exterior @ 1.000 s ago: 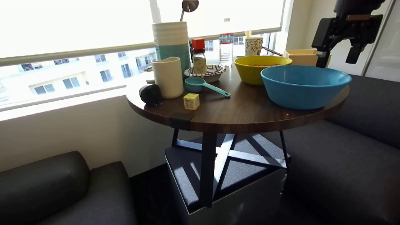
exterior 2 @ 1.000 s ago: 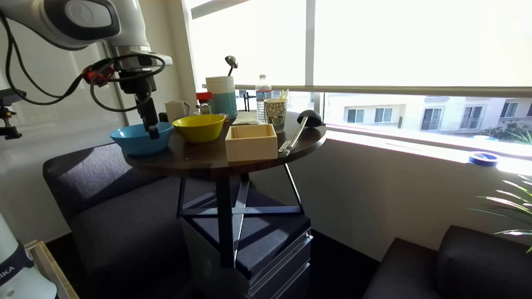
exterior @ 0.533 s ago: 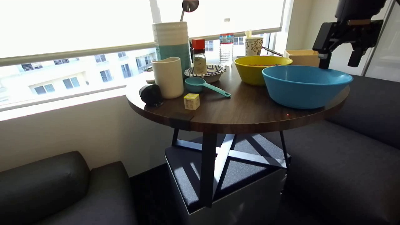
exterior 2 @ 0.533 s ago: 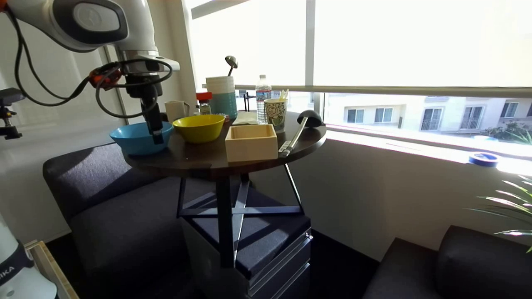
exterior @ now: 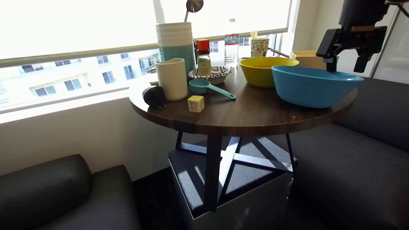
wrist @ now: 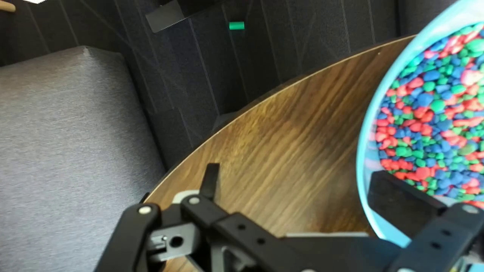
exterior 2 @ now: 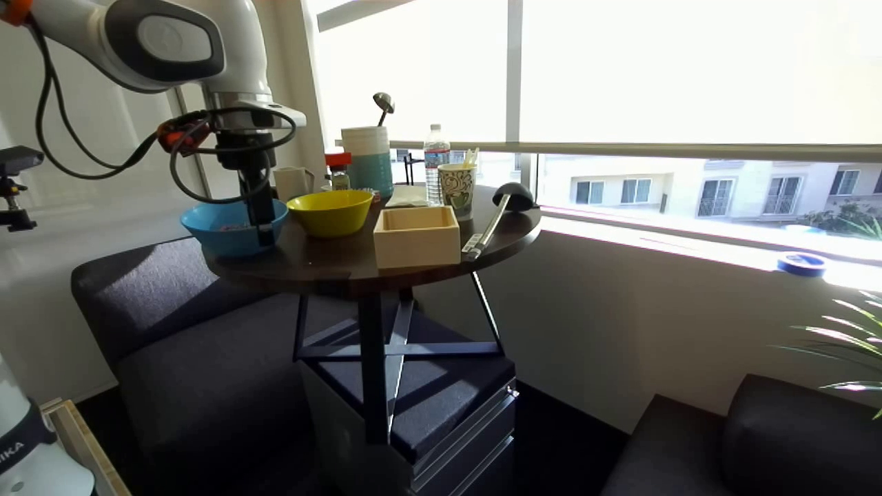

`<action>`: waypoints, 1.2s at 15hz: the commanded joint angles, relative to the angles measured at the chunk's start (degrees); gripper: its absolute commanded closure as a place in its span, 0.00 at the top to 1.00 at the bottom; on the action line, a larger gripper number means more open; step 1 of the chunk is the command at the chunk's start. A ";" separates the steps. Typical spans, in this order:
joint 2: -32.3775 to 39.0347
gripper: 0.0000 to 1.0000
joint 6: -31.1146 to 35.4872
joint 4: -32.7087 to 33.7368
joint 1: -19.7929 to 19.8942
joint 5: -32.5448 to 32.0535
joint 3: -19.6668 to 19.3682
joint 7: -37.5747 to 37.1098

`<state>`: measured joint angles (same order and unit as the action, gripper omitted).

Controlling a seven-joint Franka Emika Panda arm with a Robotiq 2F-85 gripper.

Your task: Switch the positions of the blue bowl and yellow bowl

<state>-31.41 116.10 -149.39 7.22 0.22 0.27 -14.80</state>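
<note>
Blue bowl (exterior: 314, 91): right side of the frame in an exterior view, on the tabletop (exterior: 246, 111), looks tilted away from that camera. Yellow bowl (exterior: 258, 76) close on its left, can't tell if touching. End effector (wrist: 293, 175) spread wide, nothing clamped: one jaw at the blue rim, seemingly just inside; other hangs over bare wood, lower left of wrist view.

Main risk: spill. Bowl's full of small pebbles (wrist: 435, 130); pressing on that rim, or lifting by one side, likely tips them out. Smooth sloping wall may slip from a shallow pinch. Sideways swing probably knocks the yellow bowl.
</note>
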 commanded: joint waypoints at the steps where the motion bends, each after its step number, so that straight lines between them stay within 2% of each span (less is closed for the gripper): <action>1: 1.58 1.00 -0.83 1.92 -1.26 -0.70 0.52 1.81; 7: 1.72 1.00 -1.55 2.53 -3.12 0.34 0.17 4.41; 11: 3.85 1.00 -3.17 3.08 -1.48 -0.73 -0.47 2.89; 18: 4.05 1.00 -2.71 4.42 3.15 -2.35 -0.91 -4.43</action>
<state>-27.94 114.25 -146.85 8.59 0.07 -0.87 -15.47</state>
